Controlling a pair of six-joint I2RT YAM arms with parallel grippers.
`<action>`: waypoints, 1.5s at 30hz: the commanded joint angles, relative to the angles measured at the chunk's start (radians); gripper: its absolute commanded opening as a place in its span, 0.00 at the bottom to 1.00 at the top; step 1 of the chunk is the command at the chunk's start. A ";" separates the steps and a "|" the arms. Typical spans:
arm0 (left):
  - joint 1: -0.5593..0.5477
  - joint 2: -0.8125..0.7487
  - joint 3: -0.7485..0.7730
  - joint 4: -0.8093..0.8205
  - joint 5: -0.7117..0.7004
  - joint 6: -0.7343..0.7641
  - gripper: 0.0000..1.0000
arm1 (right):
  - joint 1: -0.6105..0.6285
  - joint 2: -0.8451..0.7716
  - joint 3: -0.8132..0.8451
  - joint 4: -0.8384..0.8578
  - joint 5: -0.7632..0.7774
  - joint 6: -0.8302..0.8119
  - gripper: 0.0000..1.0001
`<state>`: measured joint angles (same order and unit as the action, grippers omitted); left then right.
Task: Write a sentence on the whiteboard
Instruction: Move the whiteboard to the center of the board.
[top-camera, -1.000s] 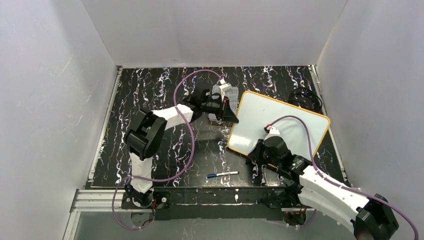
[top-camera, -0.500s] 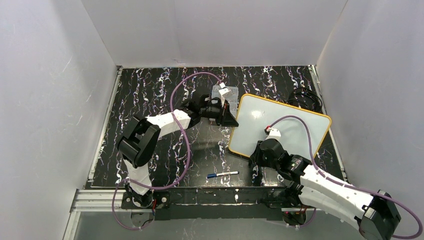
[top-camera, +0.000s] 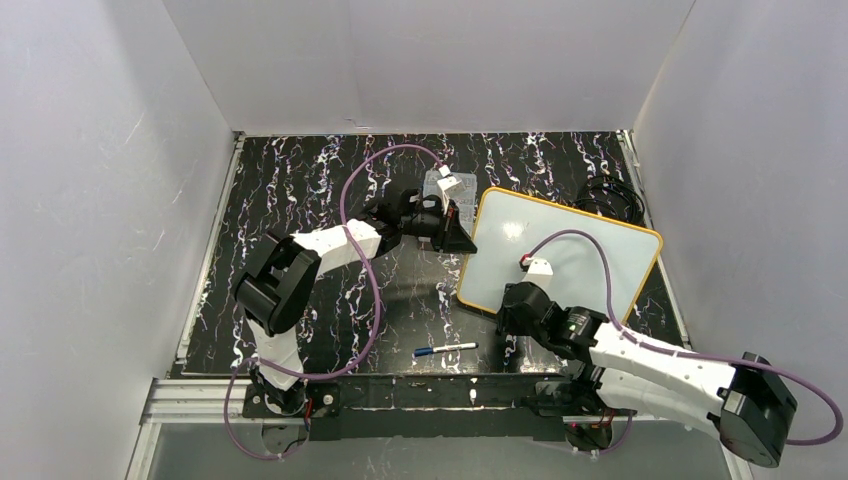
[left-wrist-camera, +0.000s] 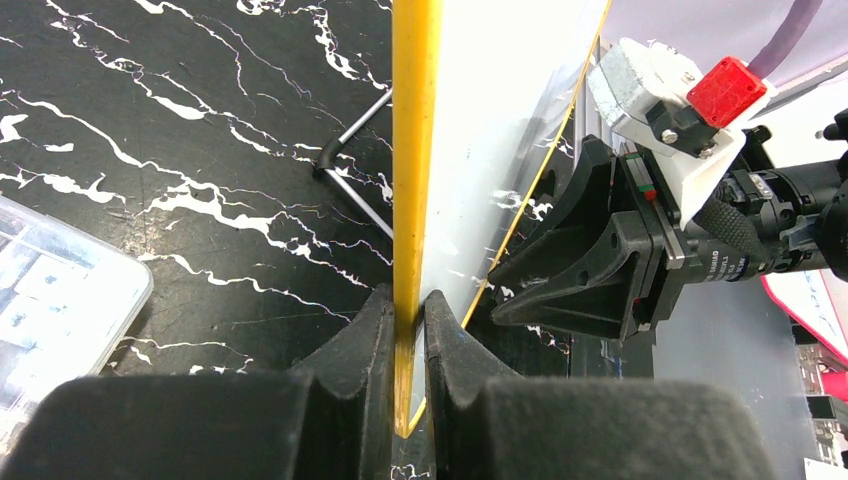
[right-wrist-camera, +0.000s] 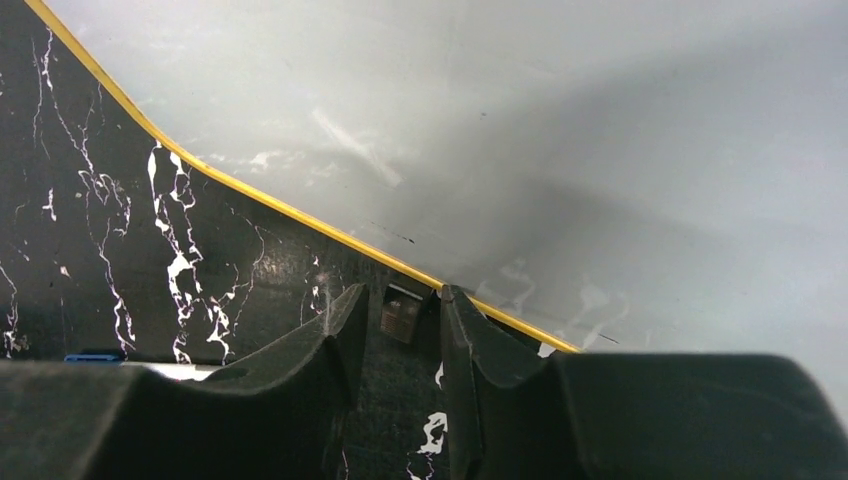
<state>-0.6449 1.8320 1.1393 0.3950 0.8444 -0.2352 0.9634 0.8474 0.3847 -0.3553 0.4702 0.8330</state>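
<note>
Black desk (top-camera: 300, 180) veined with white, clear plastic compartment box (left-wrist-camera: 60, 300) lying flat toward the far middle, white marker (top-camera: 446, 349) with blue cap near the front edge, coil of black cable (top-camera: 608, 196) at the far right, white walls (top-camera: 430, 60) on three sides

My left end effector (left-wrist-camera: 408, 305) looks matt black plastic; the whiteboard (top-camera: 570, 250) smooth, glossy white; the surface (top-camera: 300, 190) black, white-veined, faintly textured.

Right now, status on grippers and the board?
Left gripper shut on whiteboard edge. Right gripper open at near edge, empty. No writing visible; marker lies on table.
</note>
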 joint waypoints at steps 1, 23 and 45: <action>-0.009 -0.062 -0.024 -0.022 -0.072 0.037 0.00 | 0.010 0.054 0.058 -0.031 0.117 0.034 0.39; 0.004 -0.298 -0.243 -0.023 -0.270 0.069 0.00 | 0.077 0.261 0.162 0.185 0.115 -0.165 0.01; 0.112 -0.919 -0.730 -0.167 -0.596 -0.040 0.00 | 0.119 0.648 0.355 0.584 -0.199 -0.437 0.01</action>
<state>-0.5301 0.9699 0.4641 0.3286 0.3279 -0.2531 1.0573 1.4506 0.6830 0.0357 0.3794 0.4240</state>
